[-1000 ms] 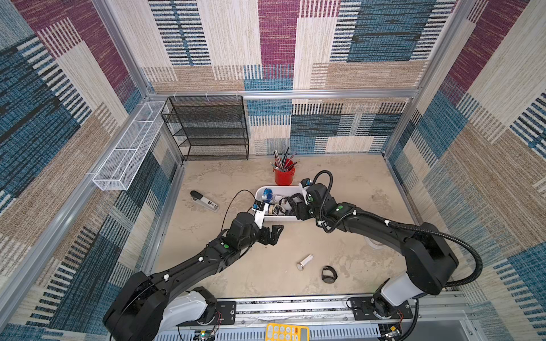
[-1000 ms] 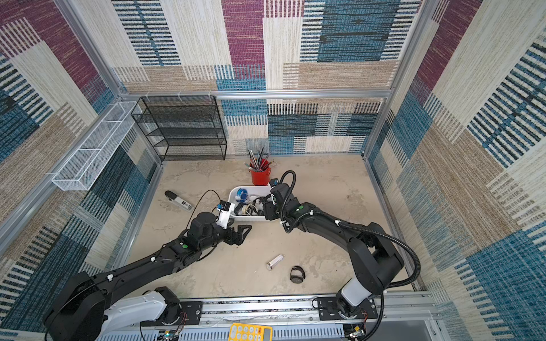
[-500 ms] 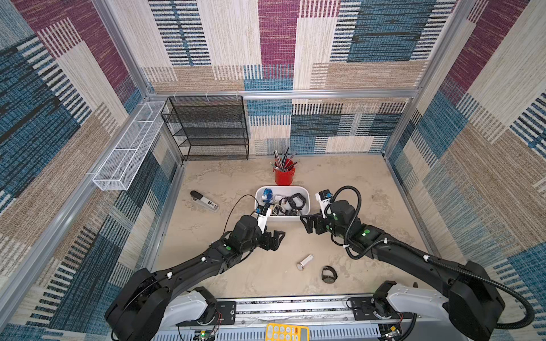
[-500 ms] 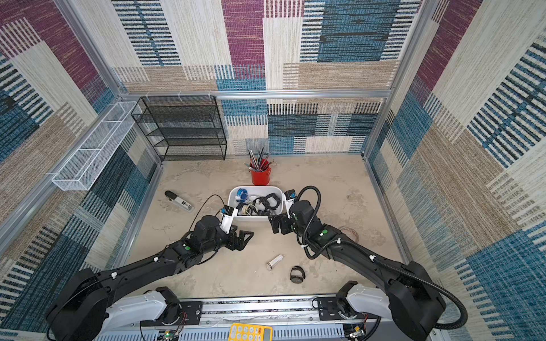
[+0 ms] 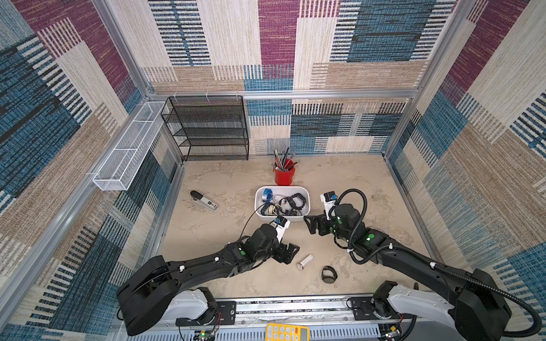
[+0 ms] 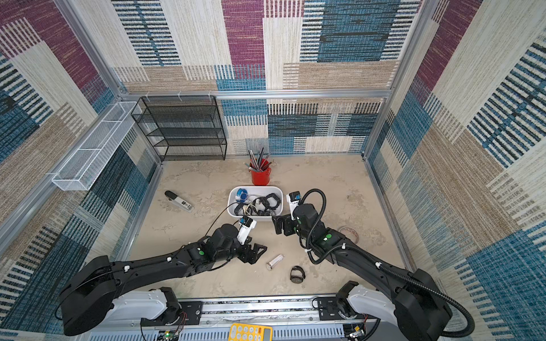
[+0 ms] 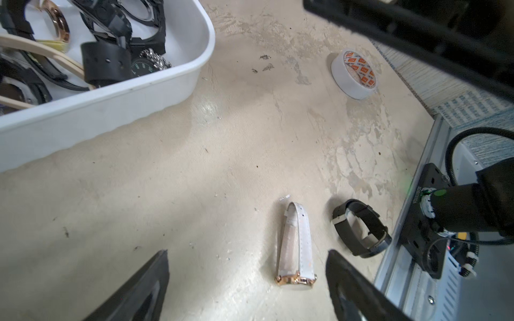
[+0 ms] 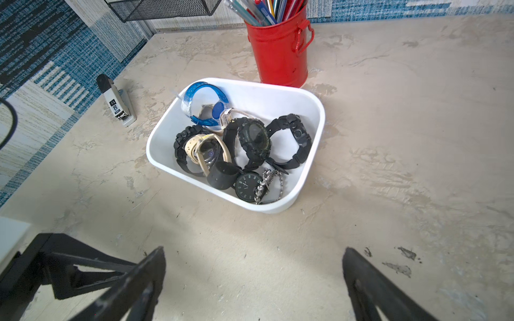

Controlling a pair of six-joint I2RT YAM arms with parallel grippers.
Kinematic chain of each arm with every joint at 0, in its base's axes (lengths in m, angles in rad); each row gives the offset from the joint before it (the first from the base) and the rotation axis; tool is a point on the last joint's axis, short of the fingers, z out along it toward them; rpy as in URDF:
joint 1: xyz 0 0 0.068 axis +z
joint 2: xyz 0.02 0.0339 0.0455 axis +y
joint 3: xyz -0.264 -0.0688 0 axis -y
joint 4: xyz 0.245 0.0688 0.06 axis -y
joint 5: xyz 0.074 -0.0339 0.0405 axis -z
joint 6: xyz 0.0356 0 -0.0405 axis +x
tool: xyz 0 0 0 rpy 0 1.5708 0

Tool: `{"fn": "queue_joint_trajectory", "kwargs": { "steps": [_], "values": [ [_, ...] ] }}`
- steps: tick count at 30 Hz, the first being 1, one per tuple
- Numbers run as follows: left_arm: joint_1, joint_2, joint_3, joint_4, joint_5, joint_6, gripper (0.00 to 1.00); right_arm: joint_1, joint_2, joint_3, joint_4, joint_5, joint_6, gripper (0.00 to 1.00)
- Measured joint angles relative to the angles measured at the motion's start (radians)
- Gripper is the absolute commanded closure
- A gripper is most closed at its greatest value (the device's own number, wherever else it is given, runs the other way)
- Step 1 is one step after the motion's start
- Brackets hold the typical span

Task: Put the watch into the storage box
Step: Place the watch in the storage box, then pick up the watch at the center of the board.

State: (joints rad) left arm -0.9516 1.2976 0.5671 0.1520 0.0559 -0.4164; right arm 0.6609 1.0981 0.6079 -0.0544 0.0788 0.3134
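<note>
1. The storage box (image 8: 258, 91) already contains a heap of stored watches (image 8: 251, 139). It sits ahead of the right end effector (image 8: 253, 248), apart from it. That end effector's jaws are spread wide with nothing between them.
2. Two watches remain out on the table (image 7: 222, 166). A white-strap watch (image 7: 296, 244) lies just ahead of the left end effector (image 7: 247, 253), inside the span of its fingers. A black watch (image 7: 358, 207) lies just outside one finger.
3. The left end effector is released and empty, touching neither watch.
4. Most of the task looks done. The white-strap watch is probably next, though the aim is hard to judge. Grasping, carrying and dropping it in are not yet done.
</note>
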Motion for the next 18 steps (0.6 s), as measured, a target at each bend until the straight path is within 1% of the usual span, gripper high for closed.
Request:
{"fn": "queue_joint_trajectory", "kwargs": {
  "steps": [8,13,18],
  "values": [
    [-0.106,0.093,0.075,-0.047,-0.079,0.001,0.21,0.0,-0.068,-0.041,-0.034,0.039,0.044,0.0],
    [-0.14,0.161,0.135,-0.076,-0.103,0.019,0.27,0.0,-0.101,-0.059,-0.065,0.056,0.068,0.0],
    [-0.177,0.232,0.199,-0.119,-0.112,0.031,0.31,0.0,-0.126,-0.076,-0.082,0.063,0.095,0.0]
  ]
}}
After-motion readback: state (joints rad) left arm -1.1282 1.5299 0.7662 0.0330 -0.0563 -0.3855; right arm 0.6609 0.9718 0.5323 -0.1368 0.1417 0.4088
